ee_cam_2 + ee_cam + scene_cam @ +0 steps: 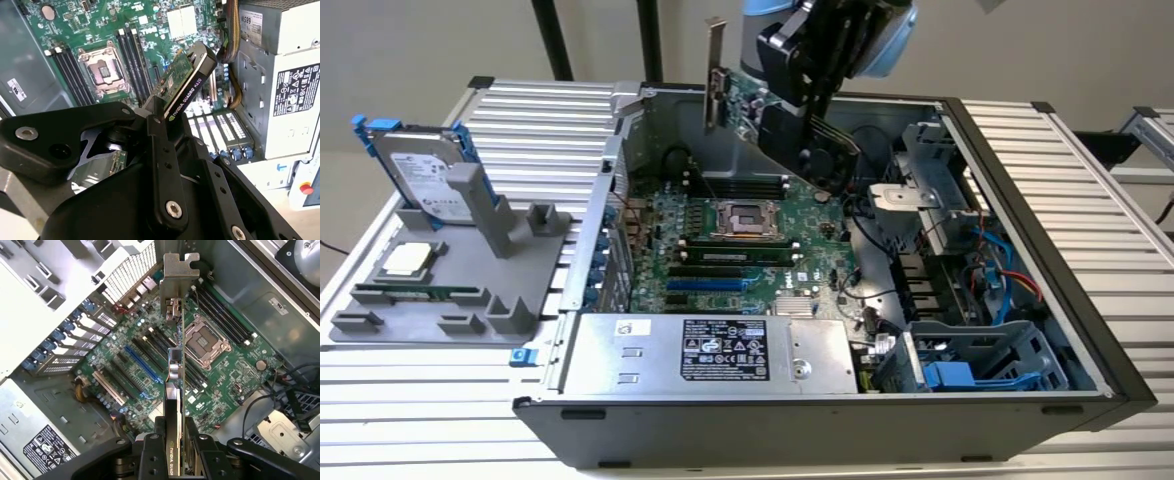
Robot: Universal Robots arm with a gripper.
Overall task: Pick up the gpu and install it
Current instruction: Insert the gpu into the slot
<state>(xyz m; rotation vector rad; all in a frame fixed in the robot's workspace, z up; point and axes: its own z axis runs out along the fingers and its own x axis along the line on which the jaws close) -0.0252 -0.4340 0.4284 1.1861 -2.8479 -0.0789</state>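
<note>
The open case [827, 430] lay on its side under the fingers, and its far edge was cut off in both wrist views. The motherboard [720, 260] covered its floor directly below the fingers. The power supply [707, 350] sat beside it, at the near wall in the exterior view.

The arm [887, 40] came down from above and was cut off by the upper border of the exterior view. The gripper [175, 440] was clamped on the gpu [173, 370]: in the first wrist view one black finger pressed on each face of the card, and the fingers [150, 455] were cut off at the border there. In the second wrist view the gripper body hid most of the card, so only one black edge and part of the green face of the gpu [187, 82] stood out beyond the fingertips.

The gpu [744, 108] hung tilted above the rear part of the motherboard, not seated in any slot. Its bracket [715, 70] was at the end farthest from the fingers and stood higher than the case rim. The fan face was partly covered by the gripper in the exterior view, and I could not make out the edge connector.

Below the card were the empty socket [202, 342] and a blue slot [145, 362].

Well away from the fingers, at the exterior view's left, a grey stand [454, 290] held a drive [427, 175] upright.
</note>
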